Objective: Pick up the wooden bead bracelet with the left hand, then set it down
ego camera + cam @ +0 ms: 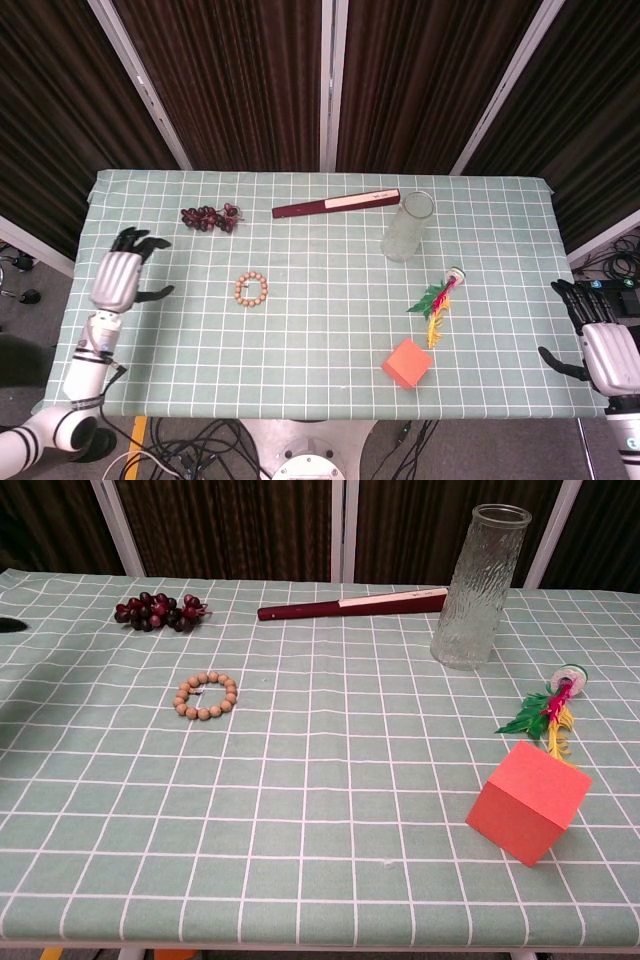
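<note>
The wooden bead bracelet (251,290) (207,695) lies flat on the checked tablecloth, left of the middle, with nothing touching it. My left hand (122,278) hovers at the table's left edge, well to the left of the bracelet, fingers spread and holding nothing. My right hand (600,340) stays off the table's right edge, fingers apart and empty. The chest view shows only a black fingertip of my left hand, at its left edge.
A bunch of dark grapes (210,216) (155,611) lies behind the bracelet. A closed maroon fan (336,203), a glass vase (409,227), a feathered shuttlecock (438,297) and an orange-red cube (407,362) occupy the middle and right.
</note>
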`<state>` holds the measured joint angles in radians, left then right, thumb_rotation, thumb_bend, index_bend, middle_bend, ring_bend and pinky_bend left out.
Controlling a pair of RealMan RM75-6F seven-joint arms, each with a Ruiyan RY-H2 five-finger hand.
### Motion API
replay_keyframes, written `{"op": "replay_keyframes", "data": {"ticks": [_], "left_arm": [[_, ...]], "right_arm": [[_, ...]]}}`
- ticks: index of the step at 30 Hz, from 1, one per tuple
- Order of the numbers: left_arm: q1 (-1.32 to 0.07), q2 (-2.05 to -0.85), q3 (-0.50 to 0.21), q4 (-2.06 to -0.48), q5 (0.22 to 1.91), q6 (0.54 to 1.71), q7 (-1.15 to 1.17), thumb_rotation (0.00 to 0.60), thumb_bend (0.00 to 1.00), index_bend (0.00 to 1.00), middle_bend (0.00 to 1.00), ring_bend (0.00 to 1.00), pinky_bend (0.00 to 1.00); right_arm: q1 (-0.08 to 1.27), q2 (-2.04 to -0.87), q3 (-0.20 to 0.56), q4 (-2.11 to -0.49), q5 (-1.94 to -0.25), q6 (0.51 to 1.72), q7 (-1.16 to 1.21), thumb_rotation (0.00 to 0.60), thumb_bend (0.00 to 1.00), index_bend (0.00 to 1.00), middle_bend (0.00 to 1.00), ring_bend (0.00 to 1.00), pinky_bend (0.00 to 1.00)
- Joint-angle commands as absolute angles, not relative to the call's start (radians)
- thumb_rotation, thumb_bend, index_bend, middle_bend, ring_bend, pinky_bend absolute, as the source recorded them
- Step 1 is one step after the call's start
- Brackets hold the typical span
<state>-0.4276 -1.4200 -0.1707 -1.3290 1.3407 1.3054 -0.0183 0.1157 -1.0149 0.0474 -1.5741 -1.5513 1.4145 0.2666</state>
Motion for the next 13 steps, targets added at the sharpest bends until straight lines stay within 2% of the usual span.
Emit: {"op": "replay_keyframes", "data": {"ticks": [1,8,13], "left_arm": [[-0.311,-1.295,-0.126,-1.411,1.287,1.376,0.104,0.600,0.06,0.30,0.33,0.17,0.11],[-0.161,-1.250,-0.033,-1.526,1.334,1.534,0.178,0.600,0.06,0.26,0.29,0.14,0.09],[-0.092,-1.259,-0.002,-1.570,1.384,1.628,0.186,0.600,0.06,0.26,0.28,0.14,0.09]], "right_arm": [[0.128,-1.033,0.043,-1.543,-1.559,1.405,0.293,0.600,0.14,0.00,0.05,0.00,0.00],[0.127,-1.079,0.043,-1.524,-1.591,1.446,0.254,0.600,0.15,0.00,0.01,0.00,0.00],[0.116,-1.084,0.036,-1.548,-1.616,1.483,0.205,0.600,0.14,0.00,0.00,0.00,0.00]]}}
